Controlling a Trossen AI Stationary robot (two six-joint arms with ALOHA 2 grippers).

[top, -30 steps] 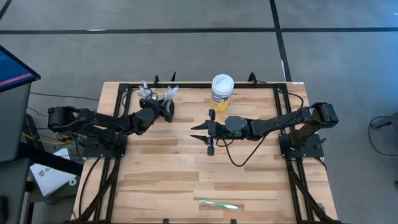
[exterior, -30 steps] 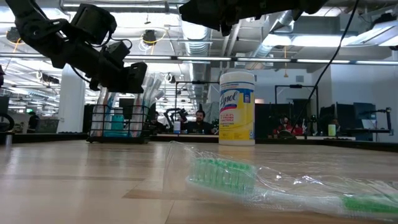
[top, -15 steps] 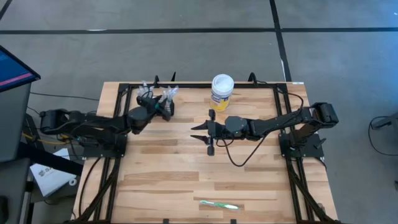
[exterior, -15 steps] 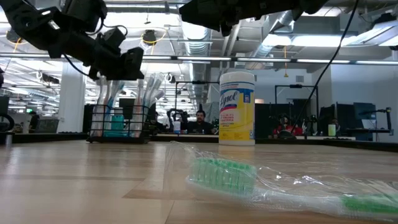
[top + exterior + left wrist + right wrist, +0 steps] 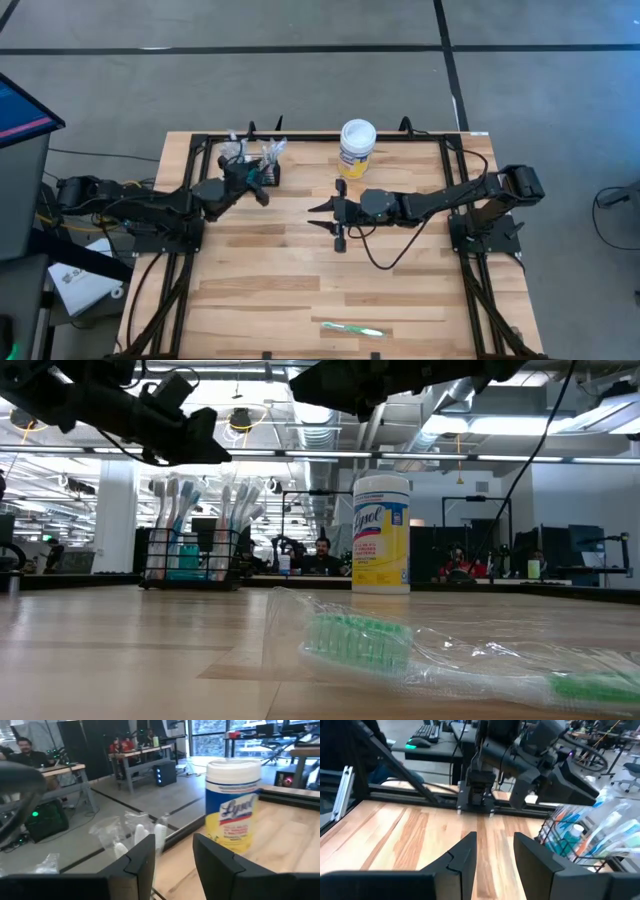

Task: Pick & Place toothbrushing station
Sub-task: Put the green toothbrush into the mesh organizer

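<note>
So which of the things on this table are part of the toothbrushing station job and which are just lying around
Part of the job:
- wire basket of wrapped toothbrushes, far left of the table
- wrapped green toothbrush, near edge
- left end effector, open beside the basket, holding nothing

Just lying about:
- Lysol tub, upright at the far edge
- right end effector, open mid-table, waiting

Wooden table (image 5: 260, 270): wire basket (image 5: 262, 172), wipes tub (image 5: 357, 148), wrapped toothbrush (image 5: 352, 329).
</note>
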